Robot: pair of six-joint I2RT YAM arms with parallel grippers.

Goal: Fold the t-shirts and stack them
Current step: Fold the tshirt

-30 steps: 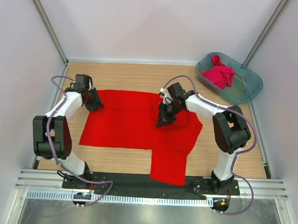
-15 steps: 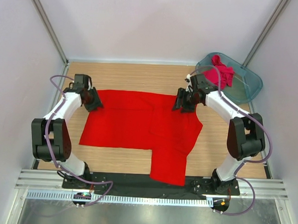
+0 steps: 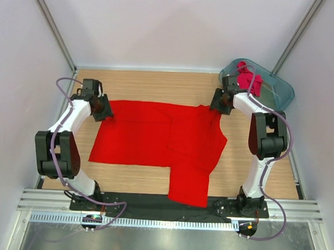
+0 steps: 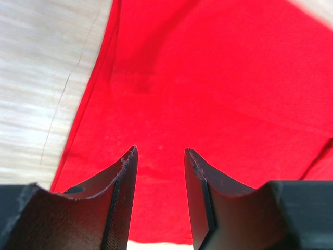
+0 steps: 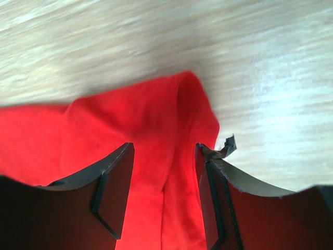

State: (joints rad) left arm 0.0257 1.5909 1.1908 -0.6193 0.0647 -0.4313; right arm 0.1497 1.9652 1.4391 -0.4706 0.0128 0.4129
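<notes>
Task is looking early, by my read: the red t-shirt [image 3: 155, 138] is lying spread on the bench [image 3: 147, 82] in a rough L, with one panel apparently doubled over on its right half and a flap trailing toward the near edge. So folding is looking started, not finished. The crimson-pink t-shirt [image 3: 247, 81] is sitting bunched in the teal tub [image 3: 280, 97] at the far right, not yet folded, and nothing is stacked. What's remaining, as I'm judging it: finishing the red one into a compact fold, pulling the second shirt out of the tub, folding it, then stacking the two. Left jaws are hovering at the shirt's far-left corner, standing partly apart with nothing between them. The wrist view is showing red cloth filling the gap beyond the tips and the cloth's left edge running along bare wood. Right jaws are sitting at the far-right corner, just beside the tub, gaping wider and also gripping nothing. The rounded, folded-over corner of the cloth is lying right between and ahead of the tips, with bare bench past it. Whether either set is touching the cloth I'm not able to tell.
</notes>
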